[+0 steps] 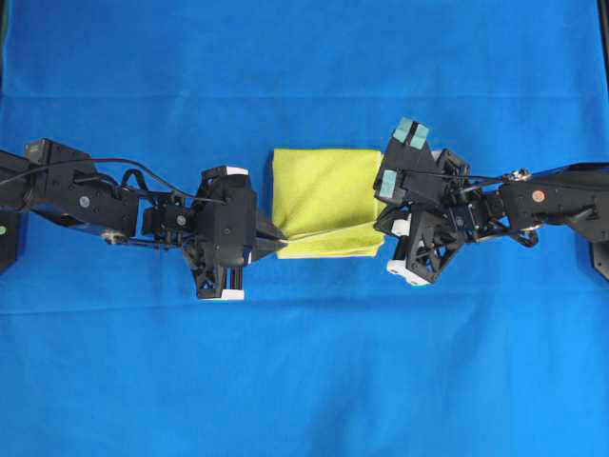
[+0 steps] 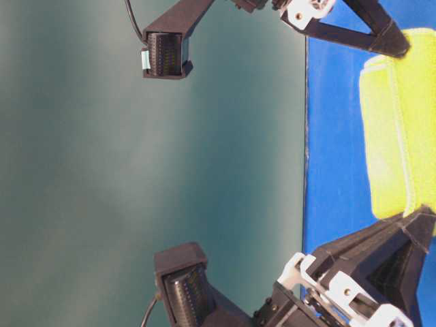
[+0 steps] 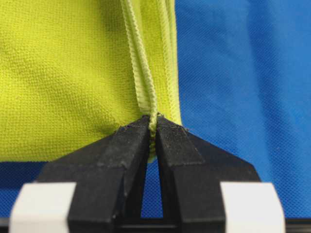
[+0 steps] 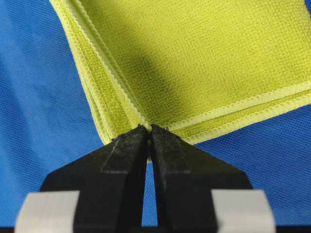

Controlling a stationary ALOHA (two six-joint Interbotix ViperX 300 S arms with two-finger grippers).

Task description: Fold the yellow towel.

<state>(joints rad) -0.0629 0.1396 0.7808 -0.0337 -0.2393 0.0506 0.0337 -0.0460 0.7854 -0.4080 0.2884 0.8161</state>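
No writing is seen — the folded square yellow-green microfibre towel is laid on the blue cloth surface, its near corners pinched by the left gripper and right gripper.

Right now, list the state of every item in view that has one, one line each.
Square yellow-green microfibre towel: folded into layers, lying on the blue cloth surface, both near corners pinched.
Left hand: shut on the towel's hem at a corner.
Right hand: shut on the towel's layered corner.
Blue cloth surface: spread flat under the towel.
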